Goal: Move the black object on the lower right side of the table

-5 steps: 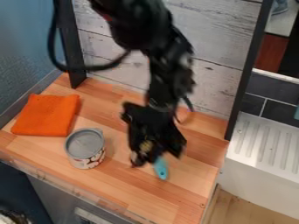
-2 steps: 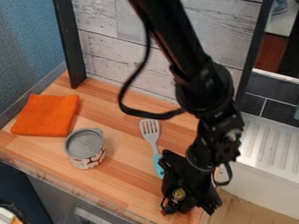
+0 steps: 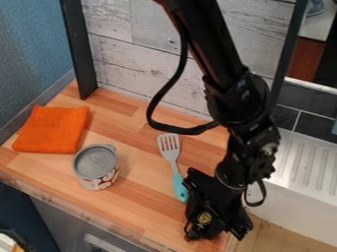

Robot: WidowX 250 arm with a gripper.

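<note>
Black and dark against the pale wood, the gripper hangs over the near right corner of the table; I cannot tell whether the claw is wide, narrow or holding anything, nor where the black object is against it. Just left of it lies a spatula, turquoise handle toward the near side, with a lidded can upright farther left and an orange cloth at the far left.

My rectangular, brown wood-plank table supports a folded orange cloth, a cylindrical grey-topped patterned can and a turquoise-handled slotted spatula.
</note>
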